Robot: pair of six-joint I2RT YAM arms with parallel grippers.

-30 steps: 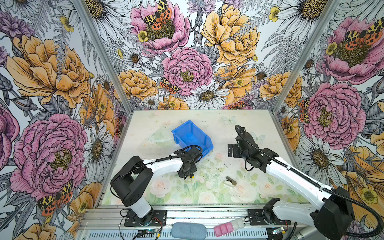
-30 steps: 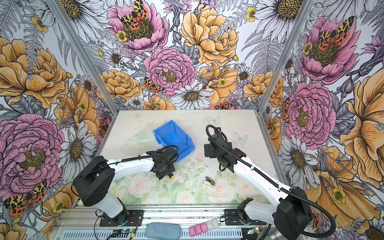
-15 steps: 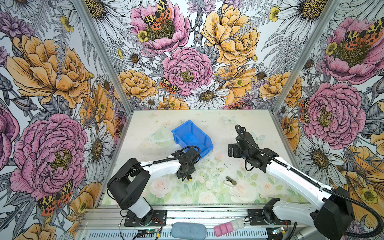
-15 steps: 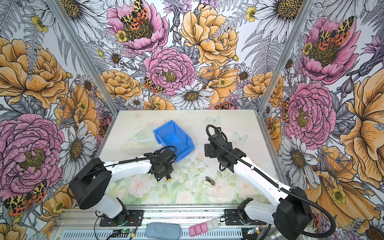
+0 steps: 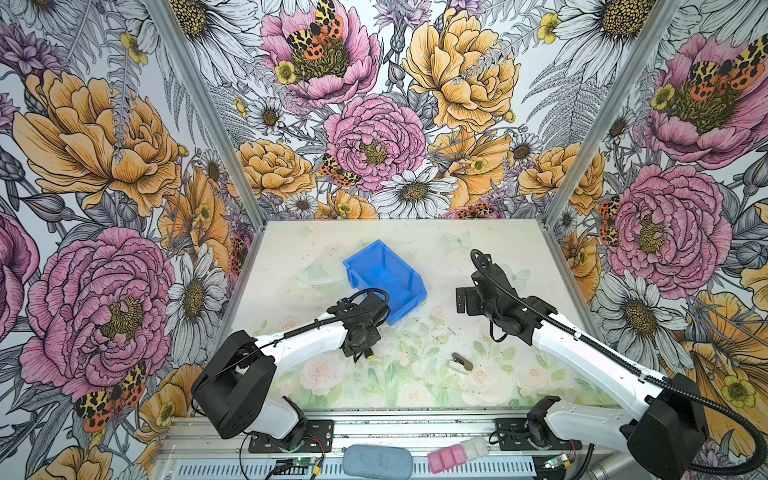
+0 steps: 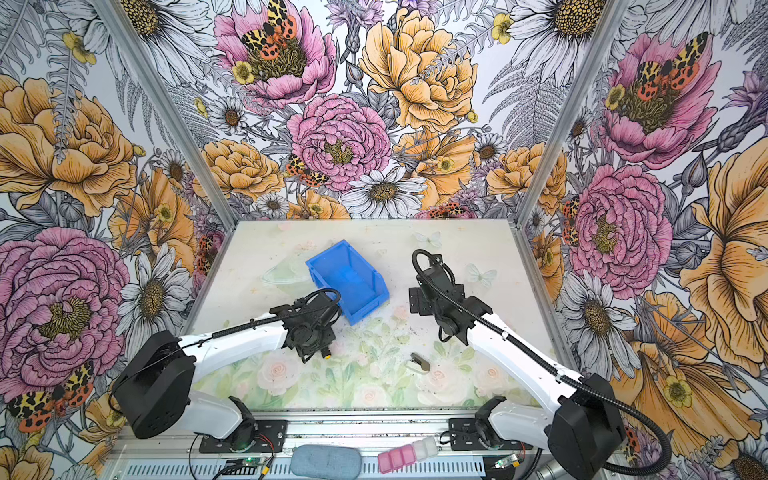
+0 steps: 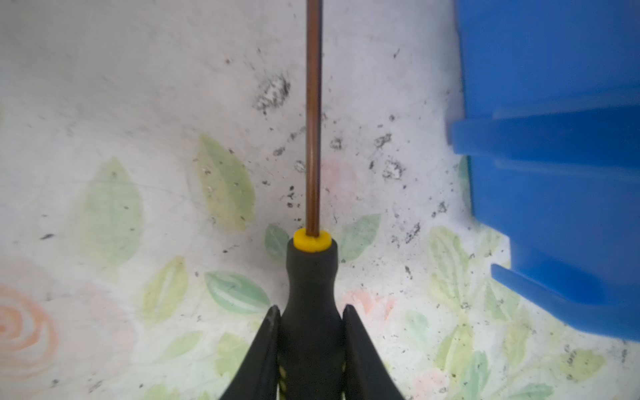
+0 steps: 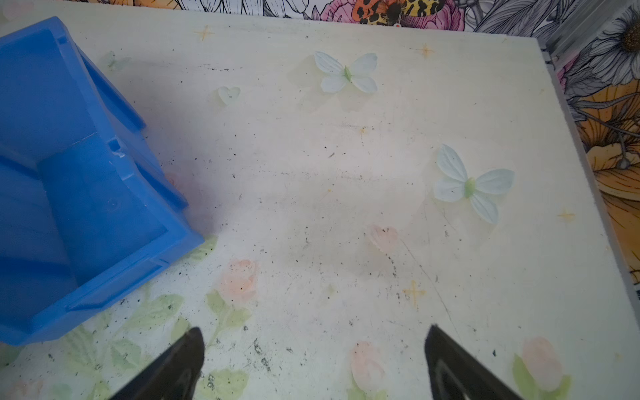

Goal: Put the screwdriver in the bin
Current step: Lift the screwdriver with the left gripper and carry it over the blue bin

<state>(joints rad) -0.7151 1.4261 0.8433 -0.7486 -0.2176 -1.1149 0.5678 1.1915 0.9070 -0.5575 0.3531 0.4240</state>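
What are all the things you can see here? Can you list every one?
screwdriver: one, black handle with yellow ends, thin dark shaft, held just in front of the bin
bin: one, bright blue, open top, nothing in it, middle of the table
clip-like object: one, grey and white, lying on the table near the front, right of the screwdriver
table: one, pale with printed flowers and butterflies, speckled with dark dirt
walls: three, big pink and orange flowers
pad: one, grey, on the front rail
small tray: one, pink and whitish, on the front rail beside the pad
left gripper: one, black, shut on the screwdriver handle
right gripper: one, black, open, holding nothing, right of the bin
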